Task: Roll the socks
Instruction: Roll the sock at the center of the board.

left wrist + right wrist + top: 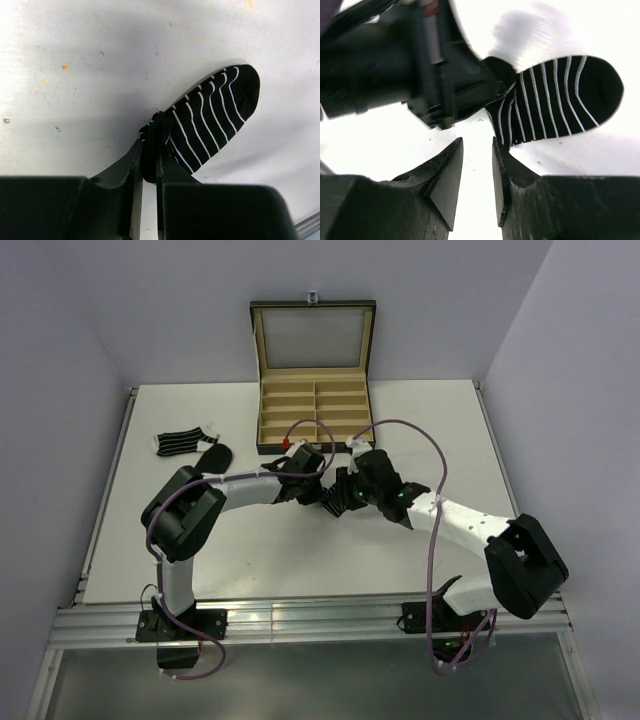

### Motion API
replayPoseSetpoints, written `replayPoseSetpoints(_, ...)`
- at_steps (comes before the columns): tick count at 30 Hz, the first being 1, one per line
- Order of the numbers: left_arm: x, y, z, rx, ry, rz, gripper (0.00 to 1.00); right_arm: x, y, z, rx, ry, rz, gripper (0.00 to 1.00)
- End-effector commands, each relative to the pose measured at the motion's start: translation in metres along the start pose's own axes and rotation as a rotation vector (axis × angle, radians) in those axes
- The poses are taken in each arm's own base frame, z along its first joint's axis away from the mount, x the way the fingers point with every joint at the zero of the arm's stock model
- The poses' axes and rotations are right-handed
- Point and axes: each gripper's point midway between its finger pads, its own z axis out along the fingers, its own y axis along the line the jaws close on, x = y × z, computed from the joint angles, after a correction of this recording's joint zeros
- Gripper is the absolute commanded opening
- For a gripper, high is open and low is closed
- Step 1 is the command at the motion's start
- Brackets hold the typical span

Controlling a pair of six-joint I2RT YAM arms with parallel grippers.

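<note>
A black sock with thin white stripes [210,117] lies on the white table. My left gripper [150,145] is shut on its bunched cuff end, and the toe points away. In the right wrist view the same sock [560,100] lies ahead and to the right, with the left gripper's fingers [455,85] pinching its cuff. My right gripper [477,145] is open and empty, its right finger just beside the sock's edge. In the top view both grippers, left [322,486] and right [348,494], meet at the table's middle. Another striped sock [180,442] and a plain black sock [212,457] lie at the far left.
A black compartmented box with tan lining [313,410] stands open at the back of the table, just behind the grippers. Purple cables [430,455] loop over the right arm. Grey walls close in both sides of the table.
</note>
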Motion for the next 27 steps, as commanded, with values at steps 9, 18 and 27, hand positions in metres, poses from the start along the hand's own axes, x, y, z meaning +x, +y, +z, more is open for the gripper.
replayPoseSetpoints(9,0.014,0.042,-0.001,-0.172,0.107,0.113,0.03,0.016,0.008,0.02,0.174,-0.11,-0.309,0.39)
replayPoseSetpoints(18,0.019,0.041,0.001,-0.168,0.128,0.109,0.04,0.029,0.016,0.041,0.175,-0.055,-0.362,0.39)
replayPoseSetpoints(27,0.022,0.043,0.0,-0.161,0.141,0.094,0.04,0.043,0.015,0.057,0.173,0.008,-0.361,0.38)
